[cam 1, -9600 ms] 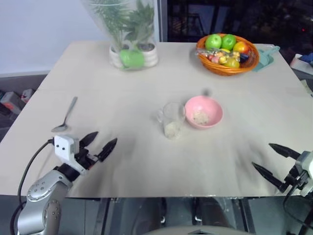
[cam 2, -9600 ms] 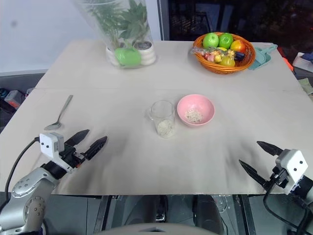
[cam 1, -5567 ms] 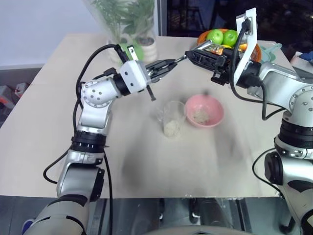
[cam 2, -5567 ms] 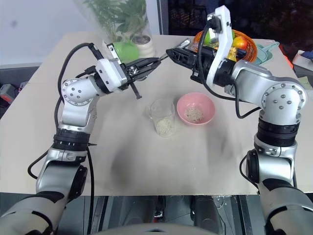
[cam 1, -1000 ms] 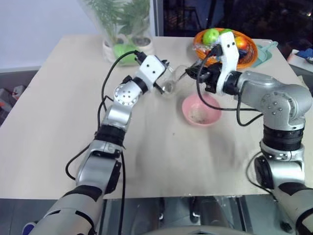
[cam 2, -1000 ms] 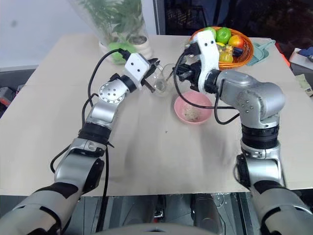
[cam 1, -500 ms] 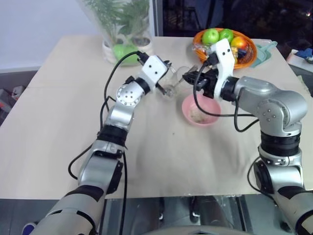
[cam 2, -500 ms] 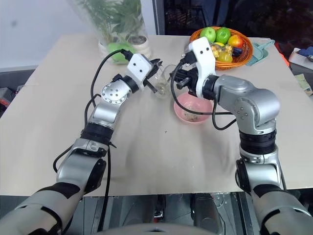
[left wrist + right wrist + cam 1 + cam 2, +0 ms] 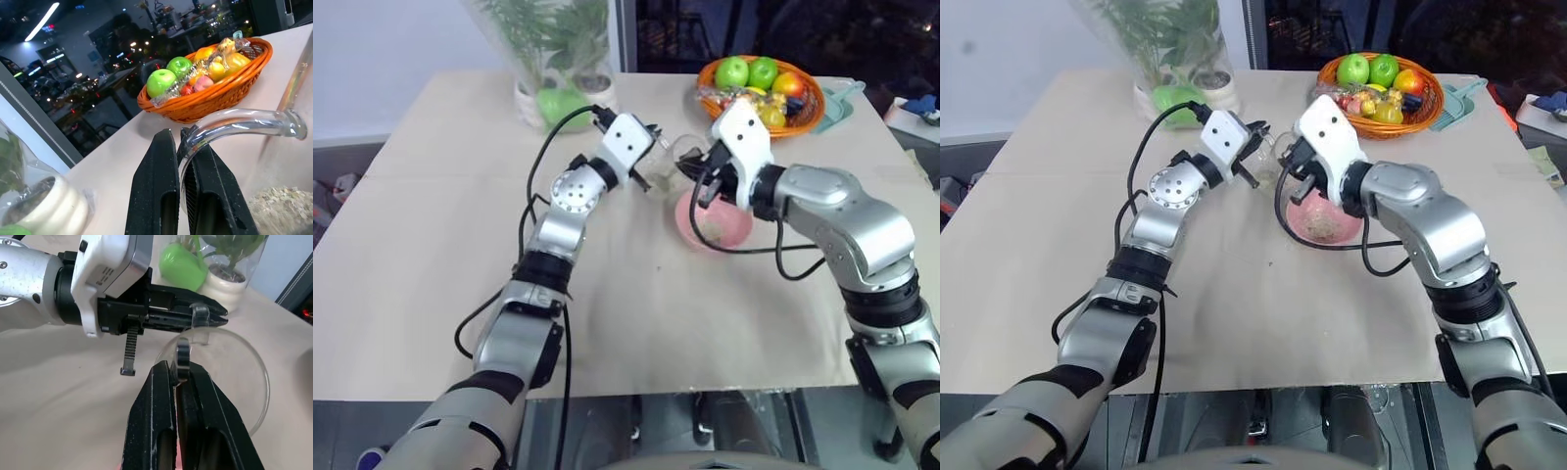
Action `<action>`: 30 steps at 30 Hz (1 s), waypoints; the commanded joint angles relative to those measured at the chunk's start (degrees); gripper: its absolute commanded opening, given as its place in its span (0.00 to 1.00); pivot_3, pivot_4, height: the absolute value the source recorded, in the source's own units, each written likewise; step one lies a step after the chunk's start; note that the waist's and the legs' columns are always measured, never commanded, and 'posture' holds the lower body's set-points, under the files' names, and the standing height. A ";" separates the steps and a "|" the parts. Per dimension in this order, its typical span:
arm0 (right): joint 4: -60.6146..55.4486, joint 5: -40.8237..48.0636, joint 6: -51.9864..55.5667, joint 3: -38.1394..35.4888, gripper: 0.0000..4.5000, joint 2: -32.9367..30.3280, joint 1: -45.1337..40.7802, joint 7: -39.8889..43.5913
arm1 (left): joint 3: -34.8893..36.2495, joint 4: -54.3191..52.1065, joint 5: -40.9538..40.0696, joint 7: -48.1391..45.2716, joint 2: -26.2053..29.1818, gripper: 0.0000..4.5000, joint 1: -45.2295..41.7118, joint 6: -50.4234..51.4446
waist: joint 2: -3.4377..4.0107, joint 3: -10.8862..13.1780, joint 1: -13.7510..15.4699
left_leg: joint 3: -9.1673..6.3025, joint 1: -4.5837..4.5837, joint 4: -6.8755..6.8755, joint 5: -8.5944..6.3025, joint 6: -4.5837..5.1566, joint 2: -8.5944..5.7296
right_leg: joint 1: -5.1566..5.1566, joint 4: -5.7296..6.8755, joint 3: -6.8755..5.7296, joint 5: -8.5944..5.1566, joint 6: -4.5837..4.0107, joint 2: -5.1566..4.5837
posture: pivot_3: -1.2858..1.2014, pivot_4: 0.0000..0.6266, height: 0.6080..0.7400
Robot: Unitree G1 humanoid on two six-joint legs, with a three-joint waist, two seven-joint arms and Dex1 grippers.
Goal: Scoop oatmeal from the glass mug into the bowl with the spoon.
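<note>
Midway through scoop, by my read. Pink bowl (image 9: 717,221) on table already held some oatmeal (image 9: 1324,228); more remained in glass mug (image 9: 666,163). I had left gripper (image 9: 182,182) pinched on mug handle, mug lifted beside bowl. Right gripper (image 9: 177,401) clamped spoon (image 9: 182,358), scoop end at mug rim. Both arms reached forward, meeting over table (image 9: 431,196).

I can't see most of the bowl (image 9: 1324,223); my right arm covers it at frame centre. The spoon (image 9: 182,356) shows just a sliver above the fingers (image 9: 159,421).
</note>
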 commanded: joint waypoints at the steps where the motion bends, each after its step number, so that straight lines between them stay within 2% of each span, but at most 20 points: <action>1: -0.50 5.07 5.49 -5.75 0.00 3.26 -1.57 -1.09 | 1.29 -2.17 -1.15 0.26 -0.30 0.01 -2.41 -1.39 | 0.00 0.00 0.03 | -0.01 0.00 0.01 0.00 0.00 0.00 | 0.01 0.00 -0.01 0.00 0.00 0.00 | 0.52 0.24 1.00; 12: 5.56 16.77 28.03 -30.94 0.00 17.24 -10.18 -12.41 | 0.61 1.28 0.33 1.14 0.12 0.01 -2.48 -1.78 | 0.01 0.00 0.17 | -0.05 -0.07 0.01 0.00 0.00 0.00 | 0.00 -0.01 -0.07 0.00 -0.01 -0.01 | 0.52 0.24 1.00; 20: 9.45 16.53 38.49 -53.32 0.00 25.68 -17.53 -22.21 | -0.07 4.92 1.21 0.90 0.12 0.01 -4.02 -3.26 | 0.03 -0.02 0.10 | -0.07 -0.36 0.01 0.00 -0.01 -0.02 | -0.28 0.09 -0.08 0.01 -0.01 -0.02 | 0.52 0.24 1.00; 30: 10.01 20.83 38.85 -65.94 0.00 28.13 -19.35 -32.03 | -0.94 7.57 2.44 -0.55 0.63 0.01 -5.73 -4.63 | 0.05 -0.02 -0.05 | -0.09 -0.57 0.00 0.01 -0.01 -0.06 | -0.42 0.16 -0.17 0.01 0.00 -0.01 | 0.52 0.24 1.00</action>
